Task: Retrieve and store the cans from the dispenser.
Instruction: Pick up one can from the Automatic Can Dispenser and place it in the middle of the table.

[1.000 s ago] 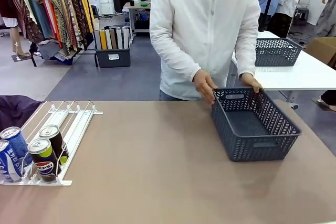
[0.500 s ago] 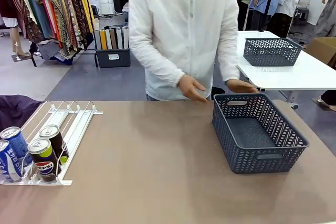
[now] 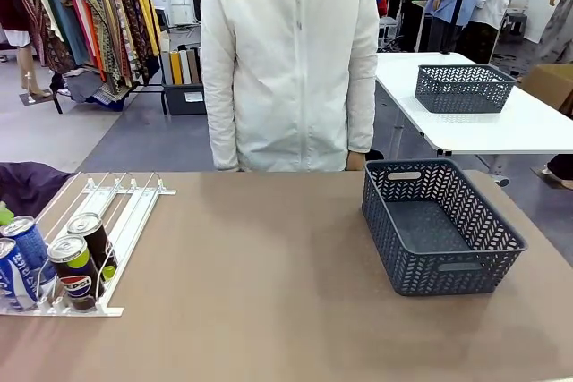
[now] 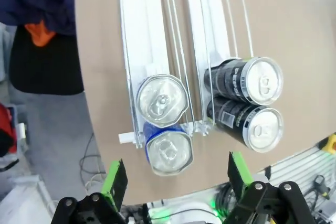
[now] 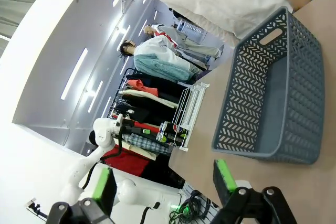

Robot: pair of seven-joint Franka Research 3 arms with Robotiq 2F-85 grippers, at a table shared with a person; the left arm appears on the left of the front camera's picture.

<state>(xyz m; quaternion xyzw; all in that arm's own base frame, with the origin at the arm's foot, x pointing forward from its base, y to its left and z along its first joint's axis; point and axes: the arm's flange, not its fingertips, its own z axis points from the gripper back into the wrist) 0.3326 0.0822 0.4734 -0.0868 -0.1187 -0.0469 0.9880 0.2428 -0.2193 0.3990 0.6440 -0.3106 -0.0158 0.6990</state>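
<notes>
— Right, starting with the left gripper (image 4: 177, 174)?
— Spread wide, green pads (image 4: 114, 182) far apart, clamped on nothing. Hanging off to the side of the cans (image 4: 164, 102), looking down on their silver tops.
— And placing those cans where, exactly?
— Down at the near end of the dispenser (image 3: 121, 207), by the left near corner of the table (image 3: 269, 310). Counting four: two blue cans (image 3: 25, 241) in the outer lane, two black cans (image 3: 89, 237) in the lane beside it, one behind the other in each, up against the curved stops.
— Touching each other?
— Within each lane, yes, as far as can be told from the left wrist view; across the lanes, parted by the rails.
— Now the right gripper (image 5: 164, 182)?
— Likewise gaping, gripping nothing. Held up off the table, facing the dark grey basket (image 5: 247, 103).
— And locating that basket?
— Over on the right side of the table, well apart from the dispenser. Beyond the far edge, between the two, seeing a person in a white jacket (image 3: 291, 60), standing, arms down.
</notes>
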